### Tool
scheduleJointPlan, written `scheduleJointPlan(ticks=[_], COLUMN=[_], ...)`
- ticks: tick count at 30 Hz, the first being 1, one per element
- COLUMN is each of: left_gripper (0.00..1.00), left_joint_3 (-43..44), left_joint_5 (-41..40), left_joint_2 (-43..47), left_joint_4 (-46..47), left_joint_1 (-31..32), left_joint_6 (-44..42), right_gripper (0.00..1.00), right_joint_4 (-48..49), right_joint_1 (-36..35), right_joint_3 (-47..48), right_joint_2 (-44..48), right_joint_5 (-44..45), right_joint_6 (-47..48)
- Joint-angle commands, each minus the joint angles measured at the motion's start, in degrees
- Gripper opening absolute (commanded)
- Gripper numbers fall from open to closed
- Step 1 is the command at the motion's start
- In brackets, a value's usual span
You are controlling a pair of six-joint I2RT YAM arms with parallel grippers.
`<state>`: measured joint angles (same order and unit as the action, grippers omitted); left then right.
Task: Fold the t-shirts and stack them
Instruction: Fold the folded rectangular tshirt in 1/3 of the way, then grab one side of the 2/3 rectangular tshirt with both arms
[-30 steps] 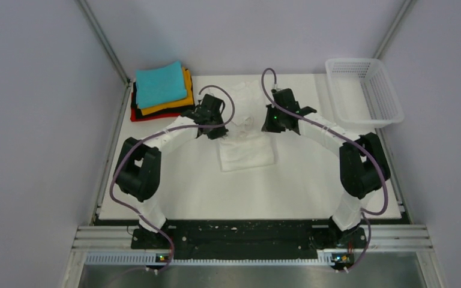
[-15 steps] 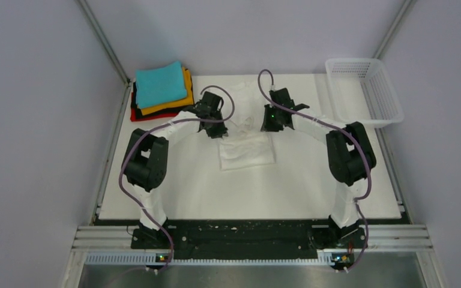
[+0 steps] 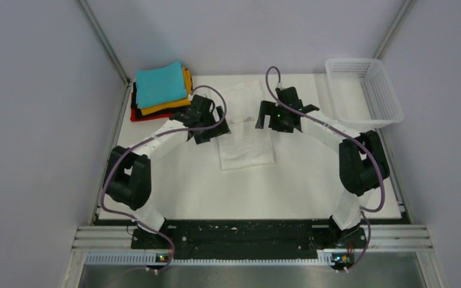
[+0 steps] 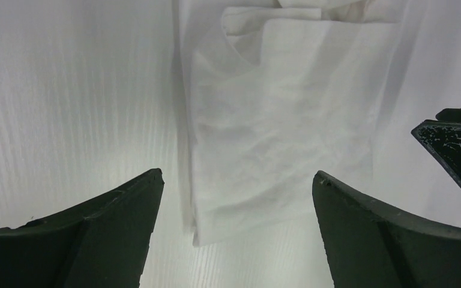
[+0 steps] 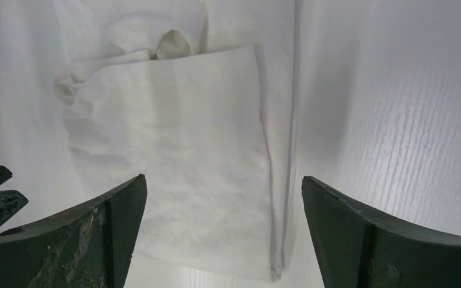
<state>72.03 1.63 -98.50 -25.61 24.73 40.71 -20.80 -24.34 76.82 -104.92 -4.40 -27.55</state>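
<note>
Bare worktop (image 3: 312, 180) is lying open along the near side; the shirt stack (image 3: 161, 84) and basket (image 3: 349, 60) are blocking the far corners.

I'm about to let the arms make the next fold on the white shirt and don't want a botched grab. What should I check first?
1. Left pincer open, nothing in it: ok.
2. Right pincer open, nothing in it: ok.
3. White t-shirt lies between the two pincers: ok.
4. Its middle smooth: not ok, the cloth is a little rumpled there.
5. Folded stack at the far left corner, teal on top, not toppled: ok.
6. Height of the pincers above the cloth: cannot tell.
</note>
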Motion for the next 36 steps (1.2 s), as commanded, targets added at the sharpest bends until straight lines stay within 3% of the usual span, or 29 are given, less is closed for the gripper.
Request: scheduleJointPlan(ticks=[1, 9, 12, 21, 27, 36], left_gripper=[0.99, 0.99, 0.91, 0.65, 0.59, 0.54], left_joint_3=[-5.3, -18.3, -21.4, -24.4, -27.3, -27.3], left_joint_5=[0.4, 3.7, 5.8, 5.1, 3.1, 1.2], left_joint_2=[7.6, 12.1, 11.4, 9.4, 8.0, 7.2], left_joint_4=[1.7, 5.1, 7.4, 8.8, 11.2, 14.5], left_joint_1=[-0.2, 1.7, 2.5, 6.6, 7.1, 7.0], left_joint_6=[1.2, 5.2, 7.1, 10.2, 12.8, 13.9], right_gripper=[0.99, 0.98, 0.96, 0.79, 0.67, 0.62], right_joint_4=[1.0, 2.3, 3.7, 7.0, 9.5, 10.2], right_joint_1=[0.2, 0.2, 0.3, 0.2, 0.2, 0.2], right_joint_3=[-5.4, -19.3, -22.0, -27.2, -29.0, -30.0], right_joint_2=[7.2, 13.7, 14.1, 14.6, 13.3, 11.5], right_joint_5=[-3.5, -7.3, -8.6, -9.6, -10.2, -8.6], right_joint_6=[-0.6, -3.2, -4.4, -7.5, -8.4, -8.2])
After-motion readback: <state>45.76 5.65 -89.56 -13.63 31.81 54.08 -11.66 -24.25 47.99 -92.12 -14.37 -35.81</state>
